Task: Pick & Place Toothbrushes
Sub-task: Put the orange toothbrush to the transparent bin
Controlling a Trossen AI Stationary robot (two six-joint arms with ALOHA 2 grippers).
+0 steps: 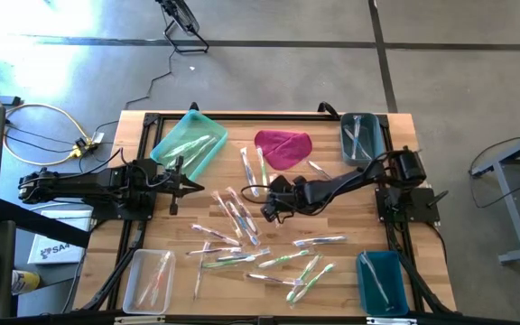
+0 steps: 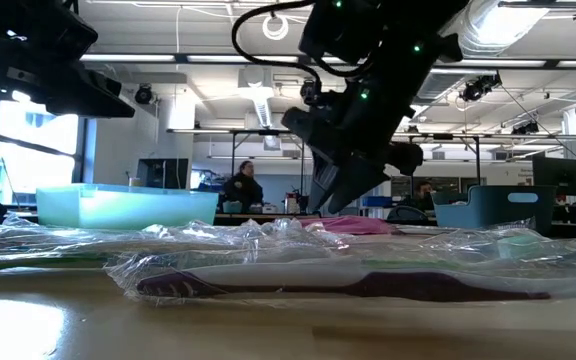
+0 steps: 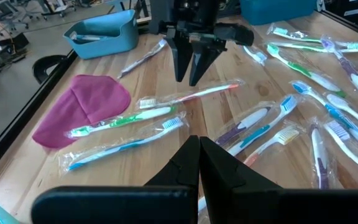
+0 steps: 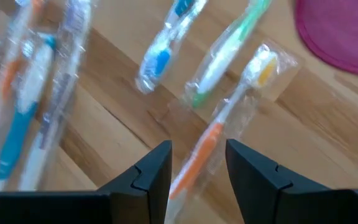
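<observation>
Many wrapped toothbrushes [image 1: 242, 230] lie scattered on the wooden table's middle, with pink, green, blue, white and orange handles. My right gripper [image 4: 197, 168] is open and points down over an orange-handled toothbrush [image 4: 219, 127], one finger on either side of its handle, and is not touching it. The left wrist view shows that same gripper [image 3: 191, 71] standing just above this brush [image 3: 194, 95]. My left gripper [image 3: 199, 152] is shut and hovers off the table toward the left side [image 1: 177, 185]. A magenta cloth [image 1: 284, 147] lies flat near the far edge.
A teal tray [image 1: 188, 143] with brushes sits far left, and a grey-blue bin [image 1: 361, 137] far right. A clear bin [image 1: 149, 278] stands near left and a blue bin [image 1: 382, 282] near right. A purple-handled brush [image 2: 368, 285] lies close to the near edge. People sit in the room behind.
</observation>
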